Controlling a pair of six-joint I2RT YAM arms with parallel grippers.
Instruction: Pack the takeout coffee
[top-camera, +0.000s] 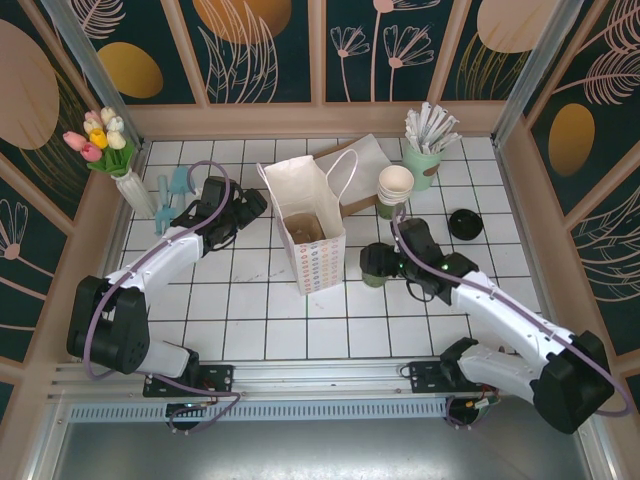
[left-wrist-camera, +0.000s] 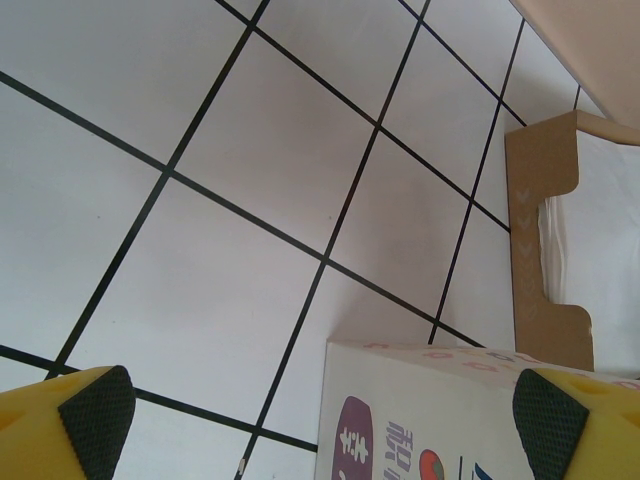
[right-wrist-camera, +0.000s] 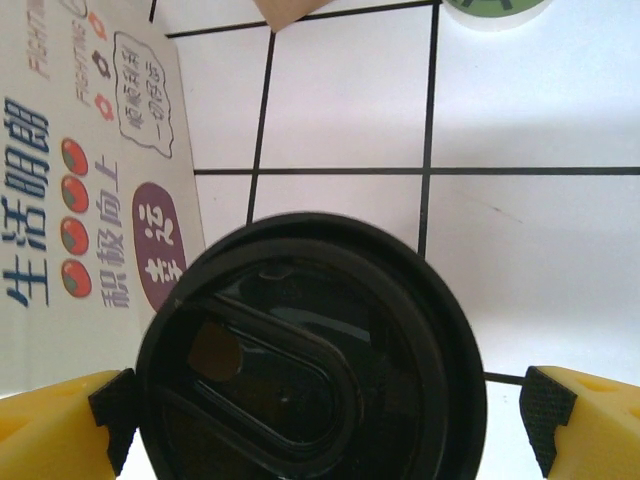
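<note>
From above, the takeout coffee (top-camera: 374, 266) stands on the tabletop (top-camera: 250, 300), just right of the paper bag (top-camera: 312, 240) and not yet inside it. Your right tool (top-camera: 379, 259) is at the cup. That arm reaches low from the near right base, far and to the left, bent at the elbow. Your left tool (top-camera: 250, 205) sits just beside the bag's far left side, with its arm stretched low across the tiles.

In the left wrist view, that tool is released. Its pads stand wide apart, with only tile and the bag's printed corner between them.

In the right wrist view, the cup's black lid lies between the pads (right-wrist-camera: 548, 415). The left pad is at the rim and the right one is apart from it, so the tool is spread and grasps nothing.

You look to be at the grasp. The next move is likely to close on the cup below the lid, lift it upright above the bag's rim, then carry it left and lower it in.
</note>
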